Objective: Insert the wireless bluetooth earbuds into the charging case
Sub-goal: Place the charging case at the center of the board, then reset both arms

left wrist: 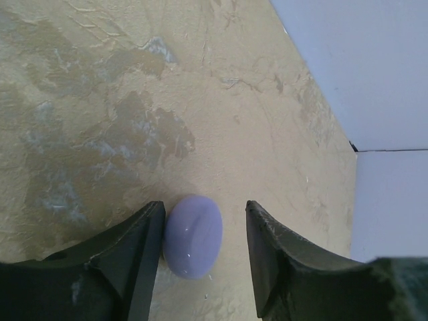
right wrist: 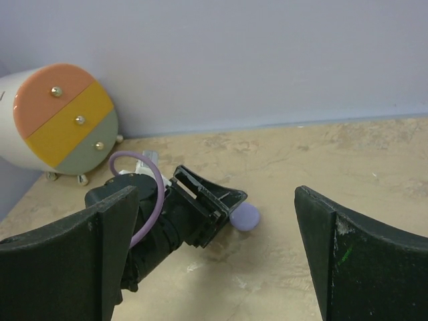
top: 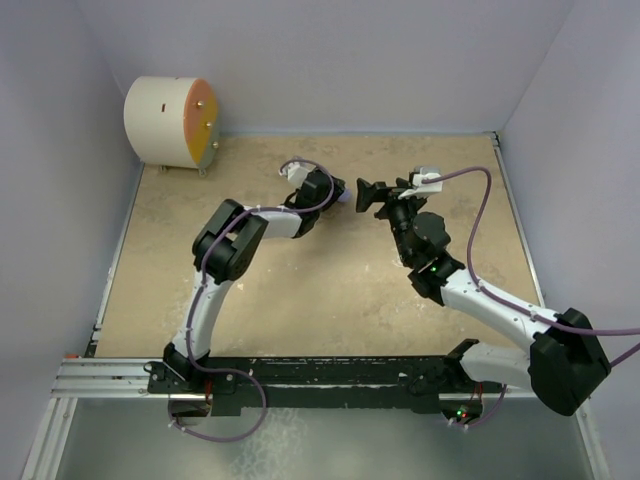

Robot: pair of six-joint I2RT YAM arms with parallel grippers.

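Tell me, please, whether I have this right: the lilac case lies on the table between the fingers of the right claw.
Not quite. The lilac case lies on the table between the fingers of the left claw, not the right; the left wrist view shows it. The right claw stands open and empty.

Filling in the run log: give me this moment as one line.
left gripper: open, straddling closed lilac case on table | right gripper: wide open, empty | earbuds: none in view
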